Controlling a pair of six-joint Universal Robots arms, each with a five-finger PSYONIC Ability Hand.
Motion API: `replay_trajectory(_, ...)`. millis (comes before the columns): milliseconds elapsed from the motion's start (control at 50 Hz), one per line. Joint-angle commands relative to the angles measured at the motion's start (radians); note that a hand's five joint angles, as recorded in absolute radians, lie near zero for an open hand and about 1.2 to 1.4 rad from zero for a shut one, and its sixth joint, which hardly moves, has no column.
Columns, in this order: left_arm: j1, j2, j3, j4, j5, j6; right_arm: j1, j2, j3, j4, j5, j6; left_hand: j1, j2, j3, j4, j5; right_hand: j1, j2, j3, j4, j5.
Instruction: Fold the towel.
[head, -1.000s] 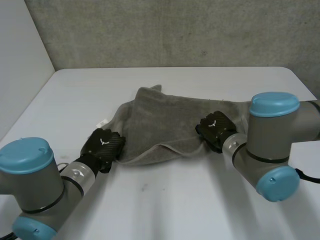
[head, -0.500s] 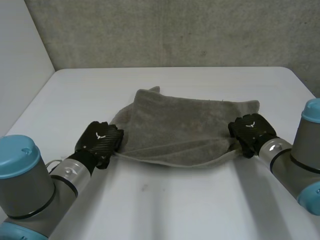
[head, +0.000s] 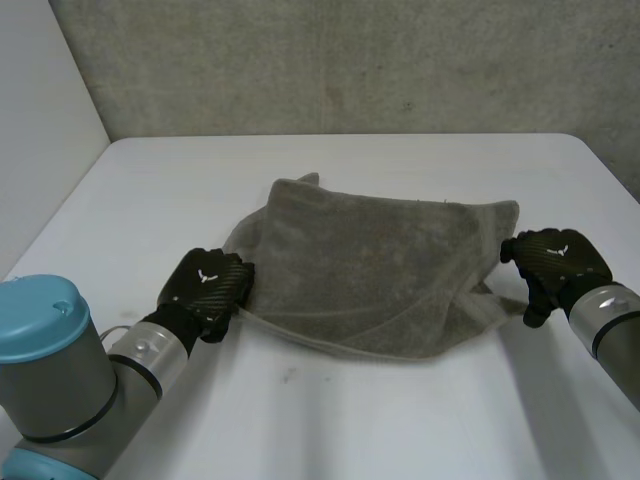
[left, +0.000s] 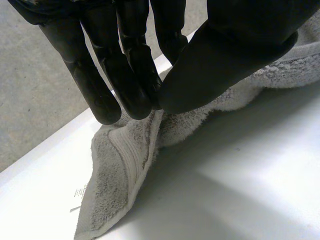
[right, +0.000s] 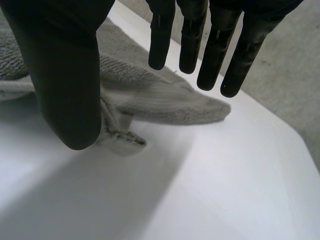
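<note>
Right hand (head: 555, 265) slides from centre-right of frame to far right and now sits just off the right edge of the towel (head: 370, 260), vs. on the cloth 1 s ago. Its blue-capped elbow drops out of frame. Towel spreads wider to the right, near edge sagging toward bottom centre.

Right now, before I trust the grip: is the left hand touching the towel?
Touching. The left wrist view shows the left hand pinching the towel at its edge between thumb and fingers.

Head cam high, looks down; wrist cams close; all share towel (head: 370, 260)
</note>
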Motion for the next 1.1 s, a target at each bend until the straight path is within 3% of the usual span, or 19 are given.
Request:
replay_trajectory(20, -0.001, -0.001, -0.001, 0.0, 0.0, -0.002, -0.001, 0.011, 0.047, -0.007, -0.005, 0.012, 0.192, 0.178, 0.18, 0.179, 0.18, 0.159, 0.099, 0.087, 0.085, 0.1)
replay_trajectory(320, 0.005, -0.002, 0.006, 0.001, 0.0, -0.063, 0.007, 0.073, 0.059, -0.094, -0.017, 0.107, 0.192, 0.178, 0.18, 0.179, 0.18, 0.227, 0.166, 0.155, 0.153, 0.168)
replay_trajectory(360, 0.005, -0.002, 0.007, 0.001, -0.002, -0.071, 0.005, 0.102, 0.047, -0.104, -0.055, 0.144, 0.192, 0.178, 0.18, 0.179, 0.18, 0.475, 0.414, 0.403, 0.401, 0.416)
replay_trajectory(380, 0.004, -0.004, 0.01, 0.001, -0.002, -0.075, 0.005, 0.103, 0.047, -0.104, -0.055, 0.144, 0.192, 0.178, 0.18, 0.179, 0.18, 0.476, 0.416, 0.405, 0.402, 0.417)
replay_trajectory(400, 0.004, -0.004, 0.01, 0.001, -0.002, -0.075, 0.005, 0.119, 0.038, -0.107, -0.078, 0.167, 0.192, 0.178, 0.18, 0.179, 0.18, 0.75, 0.689, 0.678, 0.676, 0.691)
replay_trajectory(420, 0.002, -0.005, 0.01, 0.001, -0.002, -0.077, 0.005, 0.119, 0.038, -0.107, -0.078, 0.167, 0.192, 0.178, 0.18, 0.179, 0.18, 0.752, 0.692, 0.681, 0.678, 0.693)
replay_trajectory(440, 0.002, -0.005, 0.009, 0.0, -0.002, -0.078, 0.001, 0.129, 0.024, -0.105, -0.098, 0.175, 0.163, 0.15, 0.151, 0.15, 0.152, 0.99, 0.929, 0.918, 0.916, 0.931)
replay_trajectory(460, 0.002, -0.005, 0.009, 0.0, -0.002, -0.078, -0.004, 0.13, 0.006, -0.102, -0.107, 0.179, 0.163, 0.149, 0.151, 0.15, 0.151, 0.992, 0.931, 0.92, 0.918, 0.933)
replay_trajectory(500, 0.001, -0.004, 0.007, -0.005, -0.002, -0.078, -0.004, 0.126, -0.01, -0.094, -0.112, 0.184, 0.087, 0.073, 0.074, 0.074, 0.075, 0.992, 0.931, 0.92, 0.918, 0.933)
replay_trajectory(540, -0.004, 0.003, 0.002, -0.009, 0.0, -0.078, -0.012, 0.122, -0.024, -0.093, -0.107, 0.184, -0.258, -0.271, -0.27, -0.271, -0.269, 0.992, 0.931, 0.92, 0.918, 0.933)
replay_trajectory(560, -0.004, 0.003, 0.002, -0.009, 0.0, -0.078, -0.028, 0.119, -0.03, -0.094, -0.103, 0.175, -0.26, -0.273, -0.272, -0.273, -0.271, 0.992, 0.931, 0.92, 0.918, 0.933)
replay_trajectory(580, -0.008, 0.007, 0.002, -0.011, 0.005, -0.078, -0.029, 0.119, -0.03, -0.094, -0.103, 0.175, -0.423, -0.436, -0.435, -0.435, -0.434, 0.992, 0.931, 0.92, 0.918, 0.933)
replay_trajectory(660, -0.005, 0.01, 0.002, -0.009, 0.023, -0.078, -0.116, 0.04, -0.033, -0.091, -0.095, 0.127, -0.539, -0.552, -0.551, -0.552, -0.55, 0.992, 0.931, 0.92, 0.918, 0.933)
replay_trajectory(700, 0.004, 0.016, 0.018, -0.009, 0.047, -0.078, -0.142, 0.012, -0.025, -0.093, -0.097, 0.097, -0.758, -0.771, -0.77, -0.77, -0.769, 0.992, 0.931, 0.92, 0.918, 0.933)
replay_trajectory(760, 0.03, 0.016, 0.042, -0.011, 0.084, -0.075, -0.162, 0.001, -0.016, -0.093, -0.095, 0.035, -0.9, -0.913, -0.912, -0.912, -0.911, 0.992, 0.931, 0.92, 0.918, 0.933)
replay_trajectory(920, 0.163, -0.005, 0.107, -0.061, 0.221, -0.081, -0.193, 0.0, -0.012, -0.093, -0.092, -0.04, -0.862, -0.876, -0.874, -0.875, -0.873, 0.992, 0.931, 0.92, 0.918, 0.933)
replay_trajectory(1100, 0.219, -0.085, 0.137, -0.157, 0.235, -0.157, -0.193, 0.009, -0.007, -0.091, -0.092, -0.035, -0.671, -0.685, -0.683, -0.684, -0.682, 0.992, 0.931, 0.92, 0.918, 0.933)
